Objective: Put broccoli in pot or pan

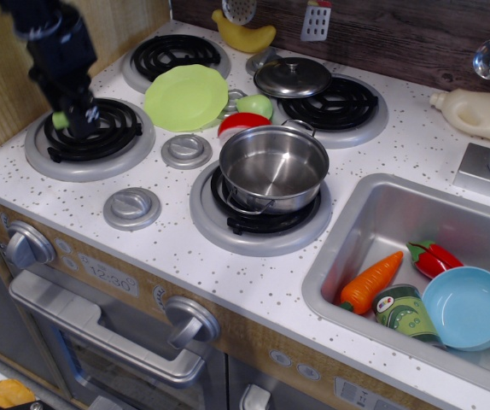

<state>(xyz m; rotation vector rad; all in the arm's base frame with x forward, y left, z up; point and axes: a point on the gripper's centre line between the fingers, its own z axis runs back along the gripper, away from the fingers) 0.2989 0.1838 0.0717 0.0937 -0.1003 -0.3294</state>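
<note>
The small light-green broccoli (59, 120) is at the front-left burner (91, 141), only partly showing beside the black fingers. My gripper (76, 118) hangs over that burner, blurred, and appears shut on the broccoli, just above the coil. The shiny steel pot (272, 171) stands empty on the front-middle burner, well to the right of the gripper.
A lime-green plate (187, 96), a pale-green fruit (255, 105) and a red piece (243, 122) lie between gripper and pot. A steel lid (292, 77) sits on the back-right burner. The sink (382, 213) holds a carrot (371, 282), a blue bowl (467, 307) and other toys.
</note>
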